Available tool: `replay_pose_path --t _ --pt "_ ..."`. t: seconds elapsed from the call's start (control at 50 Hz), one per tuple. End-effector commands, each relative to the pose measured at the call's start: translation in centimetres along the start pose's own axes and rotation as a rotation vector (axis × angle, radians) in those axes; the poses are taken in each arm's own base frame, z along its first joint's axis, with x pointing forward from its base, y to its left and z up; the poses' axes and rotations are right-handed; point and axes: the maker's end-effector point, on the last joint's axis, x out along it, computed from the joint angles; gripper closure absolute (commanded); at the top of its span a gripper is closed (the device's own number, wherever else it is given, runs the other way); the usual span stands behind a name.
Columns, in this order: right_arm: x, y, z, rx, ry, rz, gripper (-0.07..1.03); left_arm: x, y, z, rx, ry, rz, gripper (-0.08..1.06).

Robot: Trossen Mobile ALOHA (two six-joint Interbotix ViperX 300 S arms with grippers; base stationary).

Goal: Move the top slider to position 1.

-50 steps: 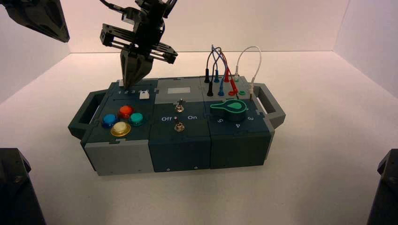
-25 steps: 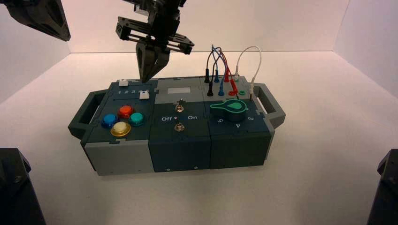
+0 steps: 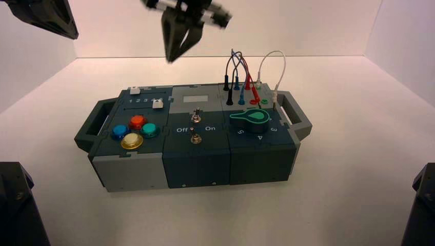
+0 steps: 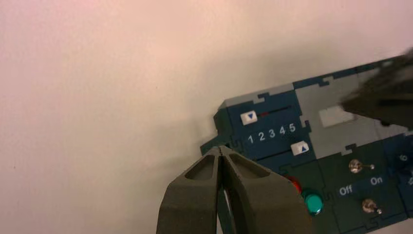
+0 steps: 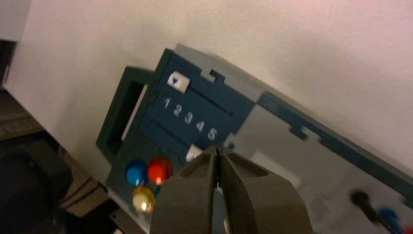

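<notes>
The top slider [image 5: 178, 82] sits at the "1" [image 5: 167, 103] end of its slot on the dark teal panel, so the push looks done. The right gripper [image 3: 172, 59], closed on nothing, hangs clear beyond the box [image 3: 131, 171]; next it need only retreat, avoiding the wires [image 3: 241, 66] (and the lower slider [image 3: 157, 103], by the "5"). The left gripper [image 4: 220, 148], also closed and empty, waits off the box's left.

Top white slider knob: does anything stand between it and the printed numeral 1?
Nothing visible does: the small white slider knob already sits beside the white printed numeral "1", at that end of its slot.
</notes>
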Motion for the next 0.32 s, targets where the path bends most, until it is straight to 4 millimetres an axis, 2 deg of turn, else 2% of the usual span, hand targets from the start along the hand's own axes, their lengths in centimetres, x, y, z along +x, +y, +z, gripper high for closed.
replay_pose_path --t 0.02,0.08,0.32 --pt "-5.0 0.5 1.3 -0.033 -0.139 -0.013 0.98 -1.1 -0.2 1.2 -0.007 -0.081 -0.004 1.01" --pt "-6.7 -0.1 1.2 -0.026 -0.195 -0.032 0.98 -1.7 -0.2 1.7 -0.011 -0.127 -0.004 1.01" --pt "-11.0 -3.1 1.1 0.041 -0.336 -0.062 0.98 -3.0 -0.3 1.7 -0.013 -0.209 -0.003 1.01"
